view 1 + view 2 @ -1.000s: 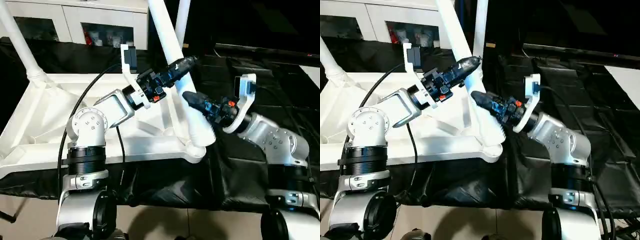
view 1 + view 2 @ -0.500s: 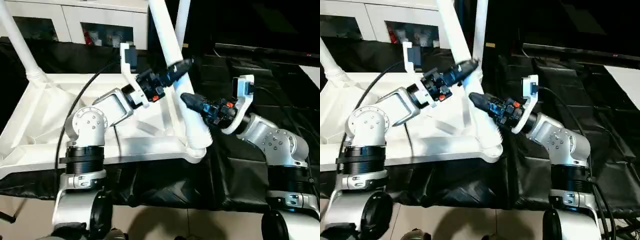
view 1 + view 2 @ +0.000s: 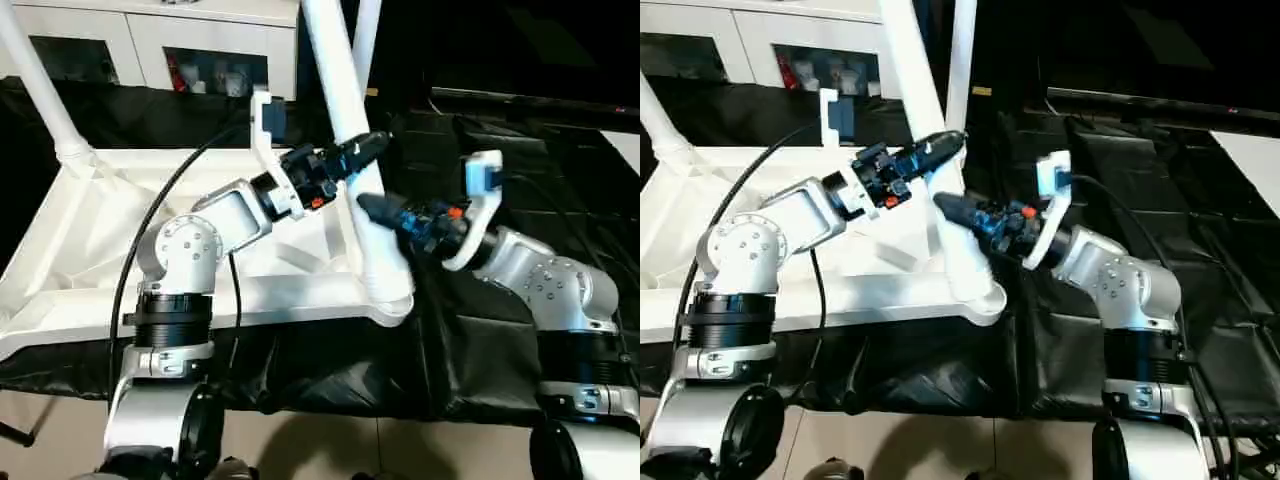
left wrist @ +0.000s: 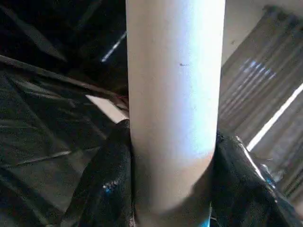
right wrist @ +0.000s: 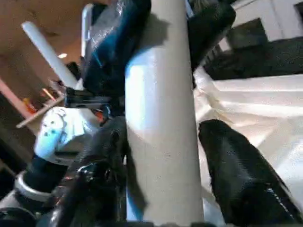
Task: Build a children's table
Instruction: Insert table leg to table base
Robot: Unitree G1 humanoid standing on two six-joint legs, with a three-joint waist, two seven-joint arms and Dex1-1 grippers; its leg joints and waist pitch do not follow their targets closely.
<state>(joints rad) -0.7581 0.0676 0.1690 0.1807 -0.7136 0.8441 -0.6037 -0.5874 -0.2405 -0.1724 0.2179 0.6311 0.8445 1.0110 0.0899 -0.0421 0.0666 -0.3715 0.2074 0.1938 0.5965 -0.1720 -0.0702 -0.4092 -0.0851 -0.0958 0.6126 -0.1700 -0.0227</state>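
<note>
Left fingers [image 4: 111, 189] closed onto leg [image 3: 345, 130]; leg more upright.

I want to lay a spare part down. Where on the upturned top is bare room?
The wide bare patch is the top's left half, between the far-left leg and the left arm. It is crowded at the near right corner, where both grippers, left and right, flank the leg over its socket.

light: bright indoor | background: dark | wrist views: soft, blurred close-up
</note>
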